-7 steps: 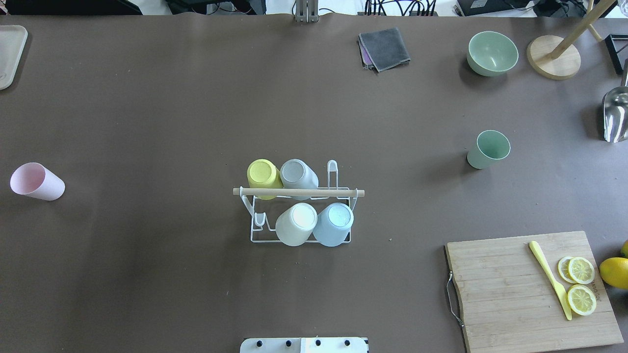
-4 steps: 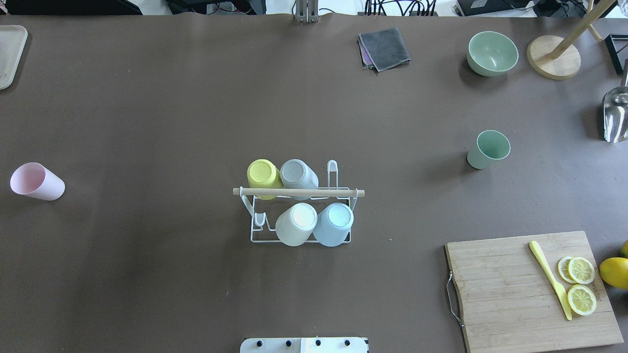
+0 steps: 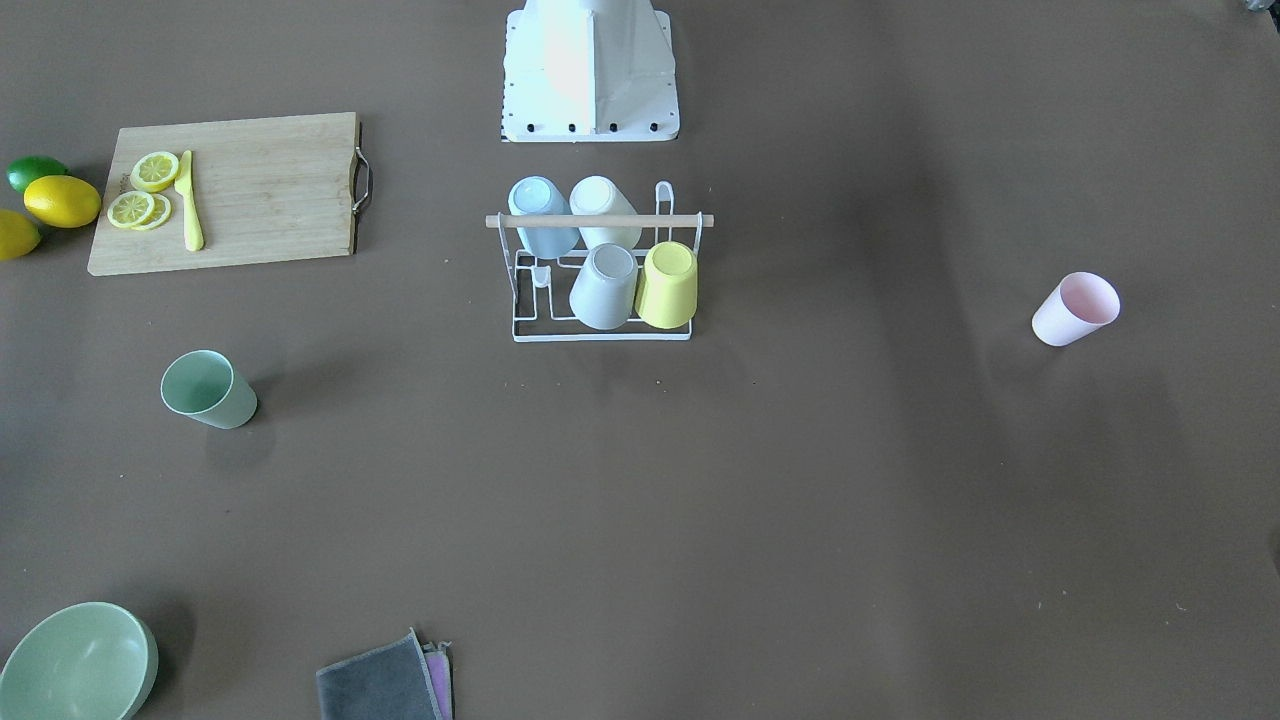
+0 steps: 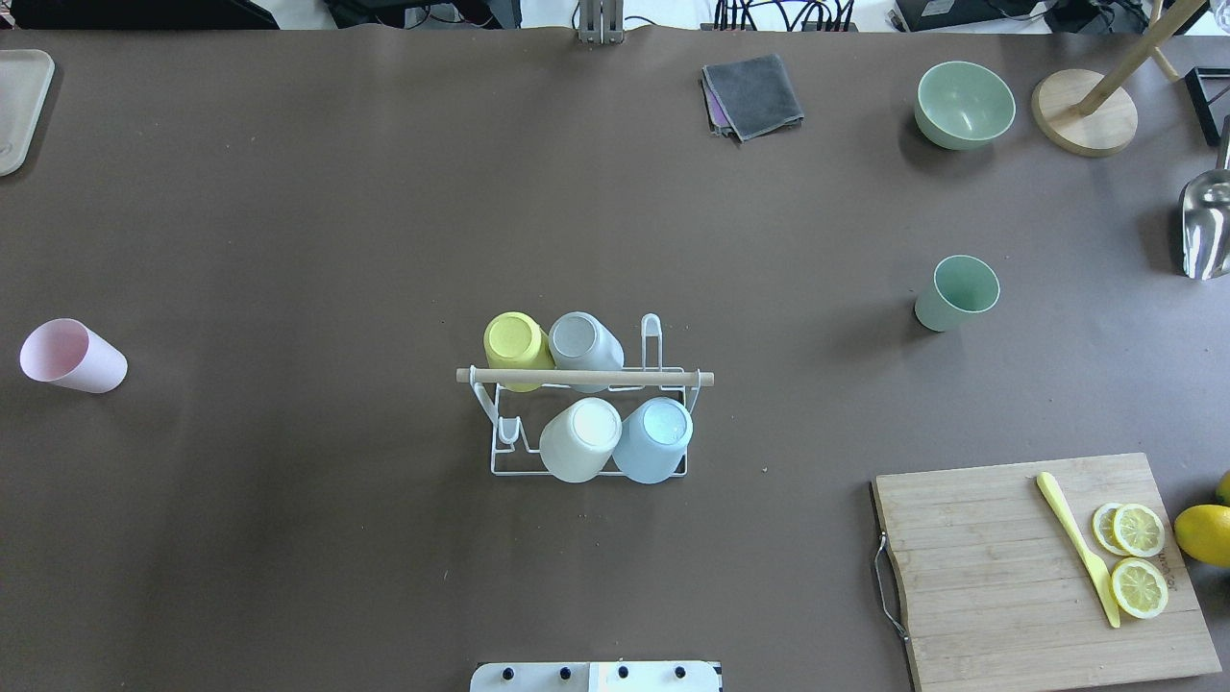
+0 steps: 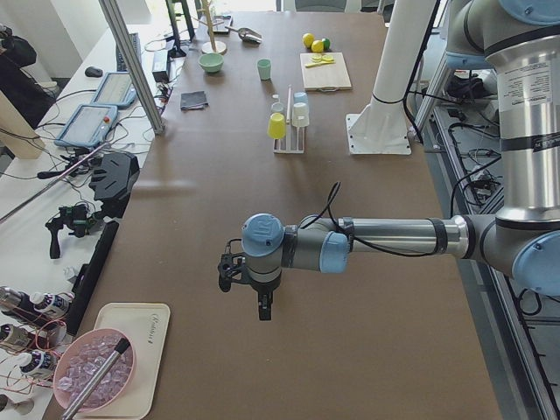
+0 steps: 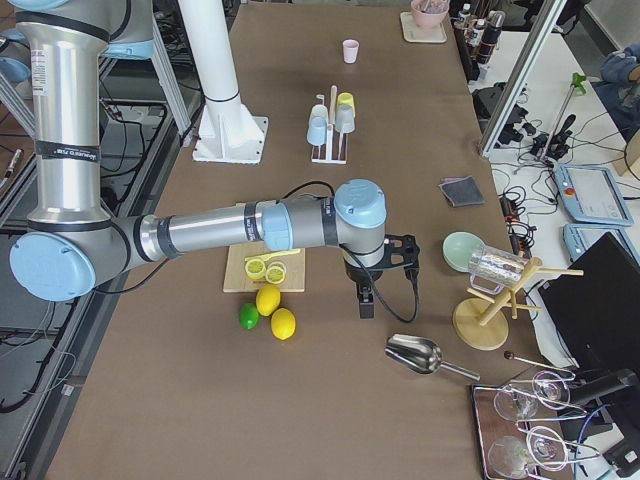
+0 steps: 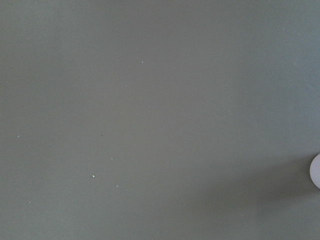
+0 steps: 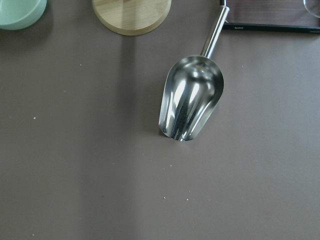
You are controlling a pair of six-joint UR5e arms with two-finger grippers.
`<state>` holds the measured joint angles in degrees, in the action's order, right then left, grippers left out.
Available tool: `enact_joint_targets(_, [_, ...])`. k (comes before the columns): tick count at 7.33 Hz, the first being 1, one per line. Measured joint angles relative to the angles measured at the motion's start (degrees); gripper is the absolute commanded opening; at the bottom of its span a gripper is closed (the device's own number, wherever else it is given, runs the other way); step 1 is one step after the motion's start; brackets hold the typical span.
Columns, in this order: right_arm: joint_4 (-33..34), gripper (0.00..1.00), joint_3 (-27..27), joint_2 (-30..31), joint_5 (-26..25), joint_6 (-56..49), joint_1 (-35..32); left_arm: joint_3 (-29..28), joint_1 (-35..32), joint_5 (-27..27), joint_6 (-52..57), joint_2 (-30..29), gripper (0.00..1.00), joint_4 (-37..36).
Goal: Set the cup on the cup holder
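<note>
The rack (image 4: 588, 377) holds four cups (image 4: 580, 439); pink cup (image 4: 72, 356) and green cup (image 4: 956, 293) remain; the jaws of left gripper (image 5: 263, 308) and right gripper (image 6: 366, 300) I cannot tell.

The left claw (image 5: 263, 308) and right claw (image 6: 366, 302) are shown only from the ends of the counter (image 5: 376, 367), so their jaws' state cannot be told. Near the right claw, a green bowl (image 8: 19, 10) and a wooden base (image 8: 131, 15) are cut off by the wrist view's edge. Near the left claw, a pale round thing (image 7: 316, 171) is clipped and cannot be identified.
</note>
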<state>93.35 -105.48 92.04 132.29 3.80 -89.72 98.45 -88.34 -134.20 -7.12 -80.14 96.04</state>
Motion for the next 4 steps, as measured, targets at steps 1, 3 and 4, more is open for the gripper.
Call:
enact_joint_targets(1, [3.2,1.0,-1.4,-1.3,-0.2,-0.7,1.6,-0.1,0.0,0.1,0.0,0.0,0.98,0.0])
enact_joint_targets(3, [10.7,1.0,-2.9,-6.7,-3.2,-1.6,4.9,-0.3,0.0,0.2,0.0,-0.4,0.98,-0.1])
enact_joint_targets(4, [13.9,1.0,-3.1,-9.6,-4.6,-2.0,7.0,-0.3,0.2,0.3,0.0,-1.4,0.98,-1.2])
